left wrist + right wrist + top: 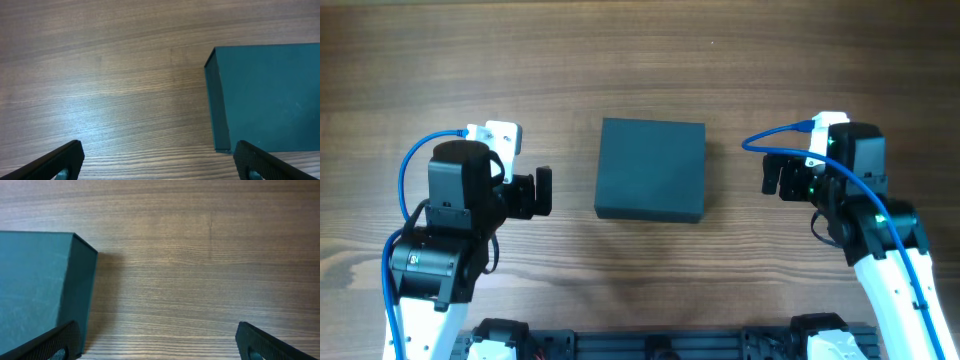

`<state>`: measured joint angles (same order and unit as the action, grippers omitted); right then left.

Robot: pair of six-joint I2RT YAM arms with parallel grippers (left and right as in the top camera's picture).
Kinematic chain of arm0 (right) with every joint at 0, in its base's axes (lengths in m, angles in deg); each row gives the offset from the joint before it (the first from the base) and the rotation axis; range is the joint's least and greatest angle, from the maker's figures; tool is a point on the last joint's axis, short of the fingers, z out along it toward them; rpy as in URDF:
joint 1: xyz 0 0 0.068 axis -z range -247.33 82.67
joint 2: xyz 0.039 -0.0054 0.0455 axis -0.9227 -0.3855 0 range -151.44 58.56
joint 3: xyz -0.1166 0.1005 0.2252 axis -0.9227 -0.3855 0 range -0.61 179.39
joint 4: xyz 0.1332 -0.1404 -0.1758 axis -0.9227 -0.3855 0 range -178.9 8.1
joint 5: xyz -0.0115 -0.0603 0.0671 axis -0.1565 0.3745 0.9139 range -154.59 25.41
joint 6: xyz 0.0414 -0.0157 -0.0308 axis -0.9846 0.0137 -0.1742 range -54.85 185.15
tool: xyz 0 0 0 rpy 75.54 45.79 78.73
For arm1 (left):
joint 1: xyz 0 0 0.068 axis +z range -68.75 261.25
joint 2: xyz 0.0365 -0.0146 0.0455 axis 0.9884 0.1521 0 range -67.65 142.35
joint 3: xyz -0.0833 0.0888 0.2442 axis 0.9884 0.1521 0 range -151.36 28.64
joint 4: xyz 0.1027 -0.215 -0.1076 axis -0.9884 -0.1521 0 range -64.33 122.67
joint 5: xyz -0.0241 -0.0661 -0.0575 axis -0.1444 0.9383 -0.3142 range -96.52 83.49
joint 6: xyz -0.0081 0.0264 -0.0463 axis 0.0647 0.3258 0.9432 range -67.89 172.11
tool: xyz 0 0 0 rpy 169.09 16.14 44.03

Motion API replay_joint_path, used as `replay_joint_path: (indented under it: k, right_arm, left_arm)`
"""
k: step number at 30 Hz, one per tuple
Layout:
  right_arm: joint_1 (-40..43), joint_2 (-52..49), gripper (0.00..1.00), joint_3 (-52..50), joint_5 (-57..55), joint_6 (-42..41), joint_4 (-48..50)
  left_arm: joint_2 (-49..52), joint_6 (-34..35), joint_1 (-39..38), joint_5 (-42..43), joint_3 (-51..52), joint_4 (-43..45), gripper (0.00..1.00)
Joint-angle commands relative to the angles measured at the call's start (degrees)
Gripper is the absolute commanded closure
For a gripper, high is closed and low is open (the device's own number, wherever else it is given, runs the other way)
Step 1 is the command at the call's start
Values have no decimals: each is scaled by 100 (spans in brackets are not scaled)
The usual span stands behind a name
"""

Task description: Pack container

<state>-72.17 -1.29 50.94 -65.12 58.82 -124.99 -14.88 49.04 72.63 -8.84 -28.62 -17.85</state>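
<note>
The container (pixel 651 168) is a dark teal-grey square box, closed, in the middle of the wooden table. It also shows at the right of the left wrist view (pixel 267 95) and at the left of the right wrist view (pixel 42 290). My left gripper (pixel 542 192) is open and empty, just left of the box. My right gripper (pixel 772 175) is open and empty, just right of the box. In the wrist views the left fingers (pixel 157 162) and right fingers (pixel 157 342) stand wide apart over bare wood.
The wooden table (pixel 640 60) surrounds the box on all sides. A dark frame (pixel 660 345) with the arm bases runs along the near edge. Blue cables loop over both wrists.
</note>
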Motion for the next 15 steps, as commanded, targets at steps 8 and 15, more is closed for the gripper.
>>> replay_joint_path:
  k: [8,15]
  right_arm:
    - [2,0,0,-20,-337,37,15]
    - [2,1062,0,-81,-417,37,131]
  left_arm:
    - [17,79,-11,-76,76,-4,0]
    - [17,79,-11,-79,76,-4,0]
